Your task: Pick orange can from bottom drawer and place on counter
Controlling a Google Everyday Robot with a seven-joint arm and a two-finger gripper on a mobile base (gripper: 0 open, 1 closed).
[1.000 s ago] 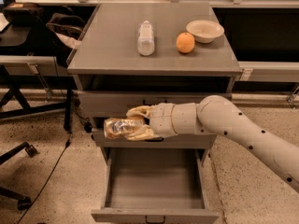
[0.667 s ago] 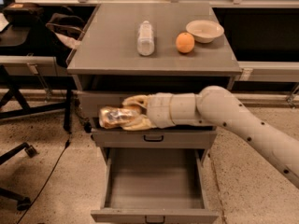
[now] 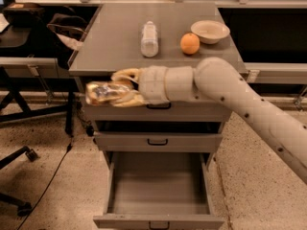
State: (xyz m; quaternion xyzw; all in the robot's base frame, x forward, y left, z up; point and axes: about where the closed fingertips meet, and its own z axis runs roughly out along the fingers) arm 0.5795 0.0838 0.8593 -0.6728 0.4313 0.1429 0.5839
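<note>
Floor [image 3: 43, 166]: speckled, pale, with a dark cable running across it at 8 o'clock of the cabinet.

Cabinet [image 3: 158, 116]: grey, three drawers. The top drawer [image 3: 192, 111] and middle drawer [image 3: 158, 141] are closed.

Tabletop [image 3: 115, 42]: flat grey surface on the cabinet, carrying three items.

Arm [image 3: 249, 107]: pale, enters from 4 o'clock and reaches across the cabinet front toward 9 o'clock.

Bottom drawer [image 3: 158, 188]: pulled fully out toward 6 o'clock, its interior exposed.

End effector [image 3: 116, 89]: in front of the left end of the top drawer, just below the tabletop's front edge, near the tabletop's 7 o'clock corner. Its yellowish fingers [image 3: 125, 75] are clenched around the orange can.

Bottle [image 3: 149, 39]: clear plastic, near the tabletop's centre, its cap toward 12 o'clock. Whether it stands or lies cannot be determined.

Bowl [image 3: 210, 31]: pale, at 1 o'clock of the orange, just beside it.

Orange [image 3: 190, 43]: round fruit at 3 o'clock of the bottle, near it.

Orange can [image 3: 98, 94]: held on its side, pointing toward 9 o'clock, reaching about to the cabinet's left edge. It is well above the bottom drawer and not on the tabletop.
</note>
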